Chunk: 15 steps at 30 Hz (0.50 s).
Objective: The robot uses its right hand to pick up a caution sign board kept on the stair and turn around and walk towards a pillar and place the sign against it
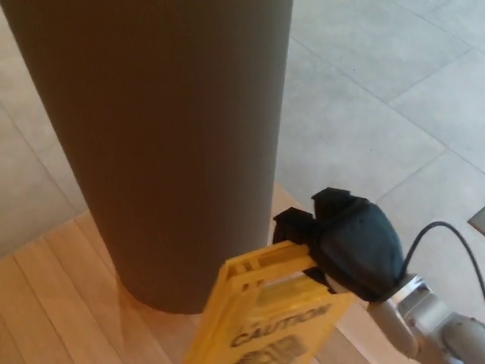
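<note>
A yellow caution sign (265, 318) with black "CAUTION" lettering hangs at the bottom centre of the head view, its lower part cut off by the picture's edge. My right hand (348, 243) is shut on the sign's top handle, black fingers curled over the yellow edge. The wide brown round pillar (159, 136) stands just left of the sign and fills the upper left; its base meets the wooden floor. The sign's top left corner is close to the pillar's side; I cannot tell if they touch. My left hand does not show.
Light wooden floorboards (53, 303) surround the pillar's base at the lower left. Grey stone tiles (364, 91) spread to the right and behind. A black cable (447, 239) loops off my right forearm (424, 318).
</note>
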Available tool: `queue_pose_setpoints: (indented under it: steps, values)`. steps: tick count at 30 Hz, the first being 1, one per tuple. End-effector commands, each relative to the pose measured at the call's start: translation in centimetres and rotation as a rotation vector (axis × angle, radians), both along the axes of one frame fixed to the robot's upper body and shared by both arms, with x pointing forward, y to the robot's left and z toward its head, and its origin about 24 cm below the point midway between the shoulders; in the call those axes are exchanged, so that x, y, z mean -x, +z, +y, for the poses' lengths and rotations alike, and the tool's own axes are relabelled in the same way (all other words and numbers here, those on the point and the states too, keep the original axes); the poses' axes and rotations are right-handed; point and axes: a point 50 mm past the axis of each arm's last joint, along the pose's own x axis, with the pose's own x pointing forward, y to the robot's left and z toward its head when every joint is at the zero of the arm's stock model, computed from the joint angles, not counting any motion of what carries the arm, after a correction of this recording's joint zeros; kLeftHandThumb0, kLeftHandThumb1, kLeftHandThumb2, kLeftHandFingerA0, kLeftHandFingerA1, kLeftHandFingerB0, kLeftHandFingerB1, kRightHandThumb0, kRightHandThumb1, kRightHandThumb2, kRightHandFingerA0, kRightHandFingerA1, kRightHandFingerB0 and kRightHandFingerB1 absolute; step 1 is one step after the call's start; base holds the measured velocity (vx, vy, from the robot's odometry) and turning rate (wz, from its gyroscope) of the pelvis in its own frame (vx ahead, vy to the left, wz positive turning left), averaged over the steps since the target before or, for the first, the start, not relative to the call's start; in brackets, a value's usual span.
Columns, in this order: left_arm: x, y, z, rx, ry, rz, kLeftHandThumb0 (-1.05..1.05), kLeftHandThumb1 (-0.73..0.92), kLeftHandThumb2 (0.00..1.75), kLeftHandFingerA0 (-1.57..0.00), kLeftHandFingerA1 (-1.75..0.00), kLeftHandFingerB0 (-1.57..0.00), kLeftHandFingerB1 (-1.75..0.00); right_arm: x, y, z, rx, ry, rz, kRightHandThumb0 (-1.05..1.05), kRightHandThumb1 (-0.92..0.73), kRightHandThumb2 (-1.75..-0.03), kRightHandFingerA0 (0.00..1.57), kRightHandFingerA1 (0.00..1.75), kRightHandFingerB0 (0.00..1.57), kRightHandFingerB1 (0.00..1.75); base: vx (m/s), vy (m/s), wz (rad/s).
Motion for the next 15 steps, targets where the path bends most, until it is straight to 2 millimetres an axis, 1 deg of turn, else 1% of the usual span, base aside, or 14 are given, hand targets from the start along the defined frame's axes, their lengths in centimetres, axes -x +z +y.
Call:
queue_pose_setpoints:
  steps: [1,2,3,4,7,8,9,12,13,15]
  values:
    - [0.2,0.9,0.9,-0.079,-0.001,-0.020,-0.44,0.44,0.64,-1.12,-0.77,-0.99,-0.68,-1.5,1.4,-0.8,-0.020,-0.028,-0.113,-0.09,-0.59,-0.91,0.87,1.66,0.79,1.27,0.15,-0.173,0.17]
    - [0.2,0.9,0.9,-0.079,-0.001,-0.020,-0.44,0.44,0.64,-1.12,-0.77,-0.99,-0.68,-1.5,1.4,-0.8,-0.021,-0.027,-0.114,-0.09,-0.59,-0.91,0.87,1.66,0.79,1.27,0.12,-0.171,-0.64]
    - [0.2,0.9,0.9,-0.079,-0.001,-0.020,-0.44,0.44,0.64,-1.12,-0.77,-0.99,-0.68,-1.5,1.4,-0.8,-0.021,-0.027,-0.115,-0.09,-0.59,-0.91,0.87,1.66,0.79,1.27,0.14,-0.198,0.27]
    - [0.1,0.9,0.9,-0.070,0.008,-0.038,-0.46,0.40,0.67,-1.13,-0.78,-1.00,-0.70,-1.9,1.5,-0.9,0.014,-0.032,-0.109,-0.11,-0.61,-0.88,0.83,1.75,0.69,1.32,0.14,-0.158,0.21]
    - [0.1,0.9,0.9,-0.069,0.010,-0.040,-0.46,0.40,0.67,-1.13,-0.78,-1.00,-0.70,-2.0,1.5,-1.0,0.019,-0.032,-0.110,-0.11,-0.61,-0.88,0.83,1.75,0.69,1.32,0.12,-0.112,-0.10]
    - [0.0,0.9,0.9,-0.071,0.000,-0.039,-0.41,0.43,0.69,-1.11,-0.79,-0.97,-0.70,-2.1,1.6,-0.7,0.023,-0.029,-0.114,-0.15,-0.63,-0.83,0.84,1.75,0.72,1.30,0.13,0.022,-0.10]
    - [-0.1,0.9,1.0,-0.074,-0.014,-0.036,-0.41,0.43,0.69,-1.11,-0.79,-0.97,-0.70,-2.2,1.8,-0.4,0.028,-0.024,-0.120,-0.15,-0.63,-0.83,0.84,1.75,0.72,1.30,0.12,0.055,-0.13]
    - [-0.1,0.9,1.0,-0.074,-0.014,-0.036,-0.41,0.43,0.69,-1.11,-0.79,-0.97,-0.70,-2.3,1.8,-0.4,0.029,-0.024,-0.121,-0.15,-0.63,-0.83,0.84,1.75,0.72,1.30,0.13,0.124,-0.12]
    - [-0.4,0.9,1.0,-0.075,-0.009,-0.034,-0.44,0.43,0.67,-1.12,-0.78,-0.98,-0.69,-2.2,2.0,0.5,0.013,0.009,-0.134,-0.16,-0.64,-0.83,0.82,1.75,0.74,1.25,0.12,0.203,-0.19]
    - [-0.4,0.9,1.0,-0.075,-0.009,-0.034,-0.44,0.43,0.67,-1.12,-0.78,-0.98,-0.69,-2.2,2.1,0.7,0.012,0.012,-0.136,-0.16,-0.64,-0.83,0.82,1.75,0.74,1.25,0.15,0.269,-0.15]
